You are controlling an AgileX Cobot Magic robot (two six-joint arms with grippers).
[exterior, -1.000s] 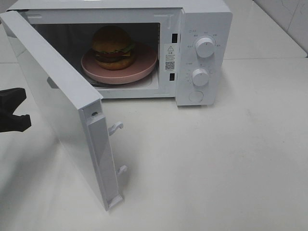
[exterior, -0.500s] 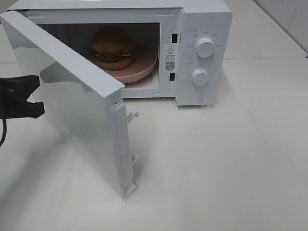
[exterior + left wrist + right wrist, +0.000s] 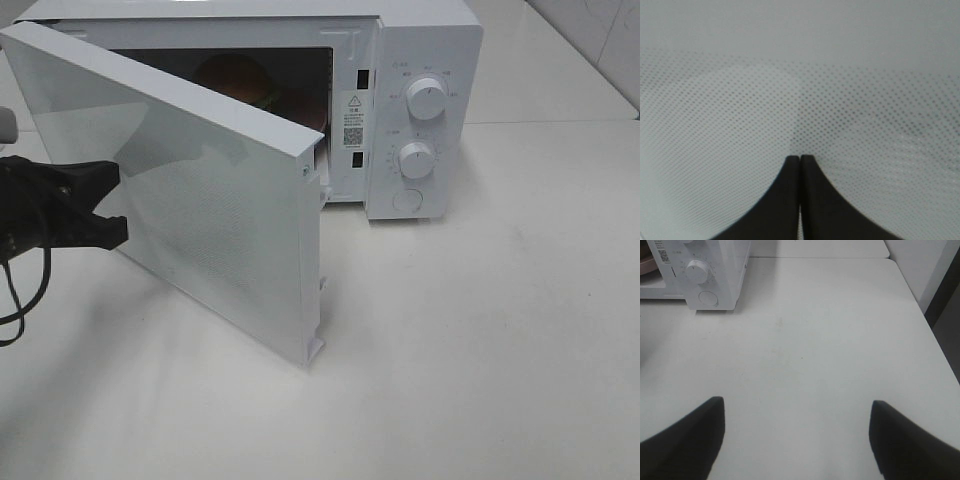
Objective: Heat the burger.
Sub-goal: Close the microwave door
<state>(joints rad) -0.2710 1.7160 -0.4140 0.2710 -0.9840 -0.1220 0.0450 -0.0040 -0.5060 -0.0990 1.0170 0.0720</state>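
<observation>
The burger (image 3: 236, 78) sits inside the white microwave (image 3: 425, 40); only its golden-brown bun top shows above the half-swung door (image 3: 210, 220). My left gripper (image 3: 105, 205) is shut and empty, and its black fingertips (image 3: 792, 170) press against the door's outer dotted face at the left of the exterior view. My right gripper (image 3: 796, 404) is open and empty, hovering over the bare table to the right of the microwave; it is out of the exterior view.
The microwave has two round knobs (image 3: 427, 100) (image 3: 416, 160) and a round button (image 3: 407, 200) on its right panel. The white table (image 3: 480, 330) stretches in front and to the right. A table edge and wall (image 3: 940, 295) lie at the right.
My left gripper has moved right, pushing the door. The door has swung from wide open to about half shut and now hides much of the pink plate and most of the burger.
</observation>
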